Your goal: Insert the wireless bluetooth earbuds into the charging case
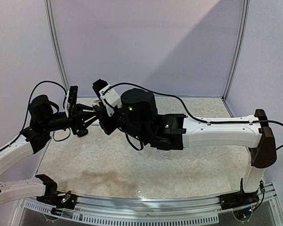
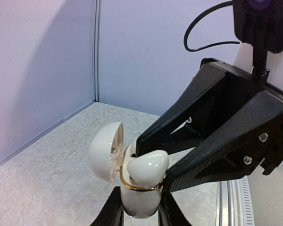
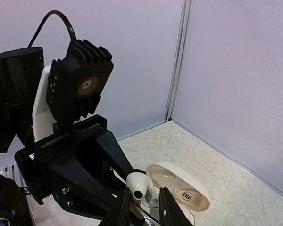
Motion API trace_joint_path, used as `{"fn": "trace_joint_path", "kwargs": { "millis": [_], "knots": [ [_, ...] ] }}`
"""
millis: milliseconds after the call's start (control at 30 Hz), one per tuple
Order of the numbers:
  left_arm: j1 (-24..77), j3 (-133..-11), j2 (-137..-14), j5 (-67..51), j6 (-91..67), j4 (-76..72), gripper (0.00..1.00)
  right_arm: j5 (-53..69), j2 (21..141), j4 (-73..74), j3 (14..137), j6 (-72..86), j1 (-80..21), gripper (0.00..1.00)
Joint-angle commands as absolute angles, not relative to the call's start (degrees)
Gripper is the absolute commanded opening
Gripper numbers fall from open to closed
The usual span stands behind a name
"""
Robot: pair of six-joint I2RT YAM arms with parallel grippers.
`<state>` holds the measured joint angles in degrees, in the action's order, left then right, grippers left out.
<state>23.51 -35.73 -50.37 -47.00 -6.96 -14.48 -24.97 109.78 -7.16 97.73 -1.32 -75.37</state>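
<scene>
Left claw [image 2: 140, 209]: I see it clamped on the open white case [image 2: 104, 149].
Right claw [image 3: 145, 203]: pinches white earbud [image 3: 136, 182] at case mouth.

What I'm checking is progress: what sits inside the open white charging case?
A white earbud sits partly in the mouth of the charging case, pinched by the right gripper. The bud and that gripper cover what lies deeper, so whether another bud is seated cannot be seen.
</scene>
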Motion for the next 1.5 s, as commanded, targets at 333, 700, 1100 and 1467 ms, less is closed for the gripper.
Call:
{"fn": "trace_joint_path", "kwargs": {
  "millis": [333,700,1100,1467],
  "knots": [
    [23.9,-39.6,-49.3,-51.0,-11.6,-17.1,0.0,-27.3,109.1,-0.8,96.2,1.9,-72.8,0.23],
    [23.9,-40.0,-49.4,-51.1,-12.9,-16.6,0.0,-25.5,111.0,0.0,99.6,1.4,-72.6,0.25],
    [23.9,-40.3,-49.7,-52.0,-12.3,-15.7,0.0,-23.5,112.1,3.2,102.1,1.3,-72.3,0.27],
    [23.9,-40.2,-49.8,-52.3,-11.9,-15.1,0.0,-22.9,113.0,4.1,103.3,1.3,-72.2,0.31]
  ]
}}
